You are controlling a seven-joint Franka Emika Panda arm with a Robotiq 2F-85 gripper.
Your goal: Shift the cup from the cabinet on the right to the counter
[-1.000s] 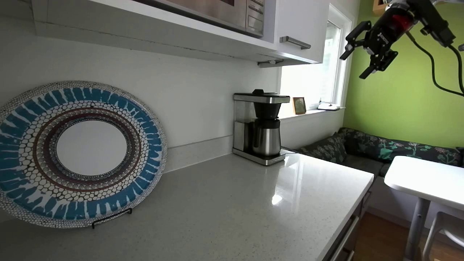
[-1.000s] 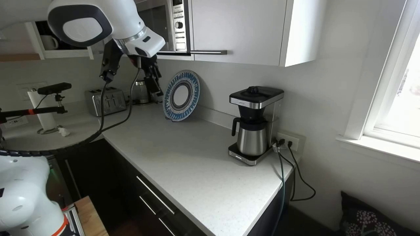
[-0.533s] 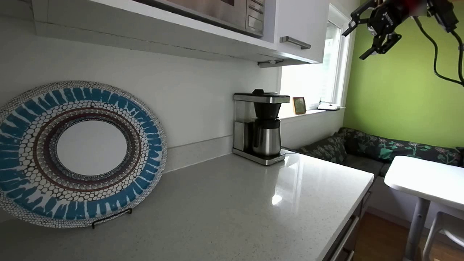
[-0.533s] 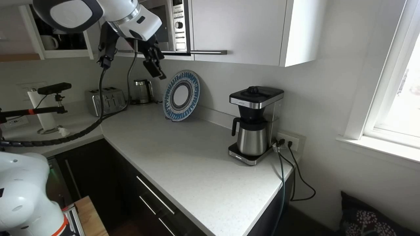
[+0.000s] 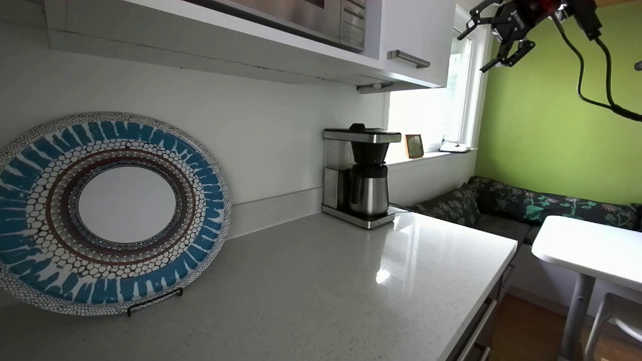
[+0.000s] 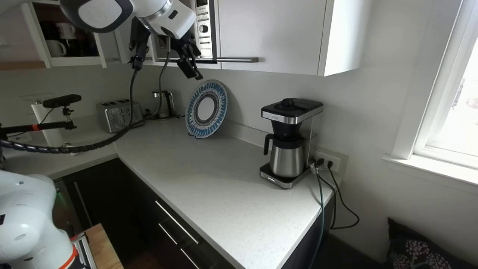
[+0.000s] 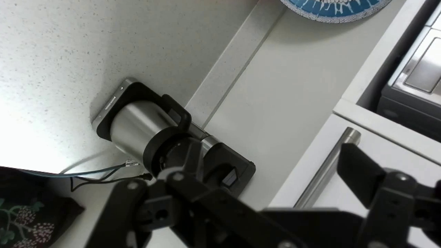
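The cabinet is white with a flat door, shut, in both exterior views. Its metal bar handle runs along the lower part of the door. In the wrist view this handle appears between the spread fingertips of my gripper, which is open and holds nothing. An exterior view has the gripper high up, to the right of the cabinet door in the picture and apart from it. The cup is out of view; the inside of this cabinet is hidden. Below stretches the pale, glossy counter.
A coffee maker stands on the counter under the cabinet, its cords hanging at the edge. A round blue patterned plate leans on the wall. A microwave adjoins the cabinet. Mugs sit in an open compartment at far left.
My gripper has risen; over the last half second it has also shifted sideways, to the right in the view with the arm base. It stays open throughout. The cabinet door has not moved.
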